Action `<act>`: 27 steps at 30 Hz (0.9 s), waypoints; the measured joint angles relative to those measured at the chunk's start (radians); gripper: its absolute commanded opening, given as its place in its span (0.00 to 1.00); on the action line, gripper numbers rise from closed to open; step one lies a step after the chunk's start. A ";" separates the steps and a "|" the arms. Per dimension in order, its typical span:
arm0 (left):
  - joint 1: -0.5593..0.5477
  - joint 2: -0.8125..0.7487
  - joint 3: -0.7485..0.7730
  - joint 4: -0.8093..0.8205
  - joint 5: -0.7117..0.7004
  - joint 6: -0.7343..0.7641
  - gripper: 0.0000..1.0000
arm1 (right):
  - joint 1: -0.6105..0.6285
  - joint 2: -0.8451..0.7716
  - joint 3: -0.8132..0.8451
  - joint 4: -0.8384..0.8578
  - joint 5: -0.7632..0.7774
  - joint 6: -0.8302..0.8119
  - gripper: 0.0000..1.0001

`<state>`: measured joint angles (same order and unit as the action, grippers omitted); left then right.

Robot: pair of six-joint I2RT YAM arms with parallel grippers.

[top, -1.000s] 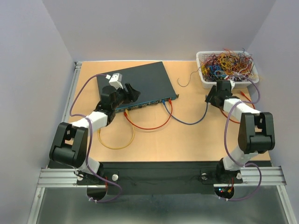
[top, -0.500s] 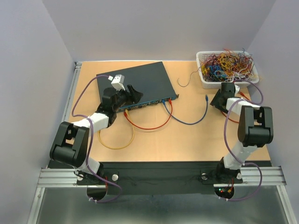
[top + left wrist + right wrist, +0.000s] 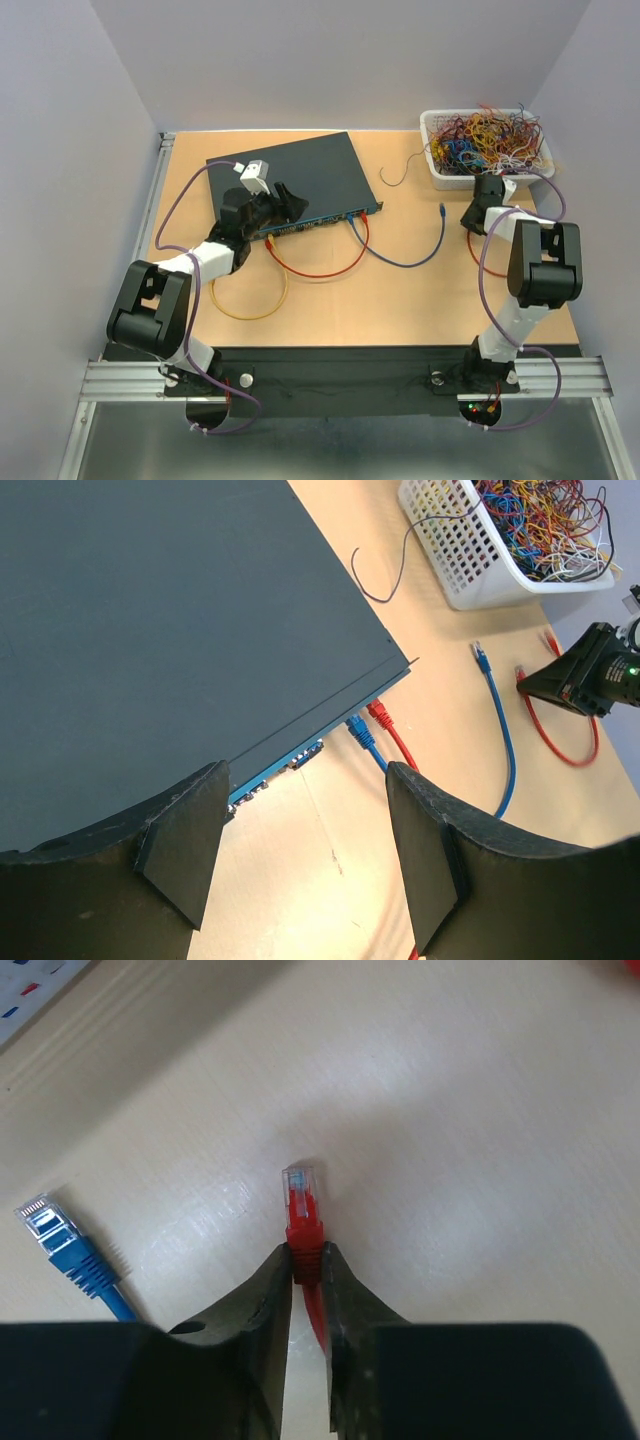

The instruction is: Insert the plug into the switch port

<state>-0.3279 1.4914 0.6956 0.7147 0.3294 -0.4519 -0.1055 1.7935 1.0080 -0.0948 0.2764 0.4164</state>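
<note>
The right pincer [image 3: 308, 1260] is closed tight on the red plug [image 3: 302, 1205], which points to 12 o'clock over the counter [image 3: 480, 1110]. The left pincer [image 3: 300, 850] is wide open and holds nothing. The switch port [image 3: 305, 755] row on the teal box [image 3: 150, 630] is just beyond it, at 12 o'clock.

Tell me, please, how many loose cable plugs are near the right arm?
3: red plug, pinched in the right claw; blue plug, free beside it; the red cable's other plug, free behind the claw. The basket may hide others.
</note>
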 measured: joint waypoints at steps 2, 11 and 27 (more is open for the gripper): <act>0.000 0.000 0.000 0.000 0.000 0.000 0.74 | -0.001 0.000 0.000 0.002 -0.014 0.000 0.07; -0.021 -0.015 0.000 -0.017 -0.009 -0.002 0.74 | 0.055 -0.148 -0.108 -0.012 -0.138 -0.010 0.00; -0.043 -0.198 -0.035 -0.020 -0.004 0.017 0.74 | 0.322 -0.654 -0.459 0.423 -1.035 0.016 0.00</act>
<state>-0.3714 1.2930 0.6601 0.6949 0.3252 -0.4351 0.2169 1.1393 0.5495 0.3279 -0.7586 0.4320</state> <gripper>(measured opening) 0.745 0.152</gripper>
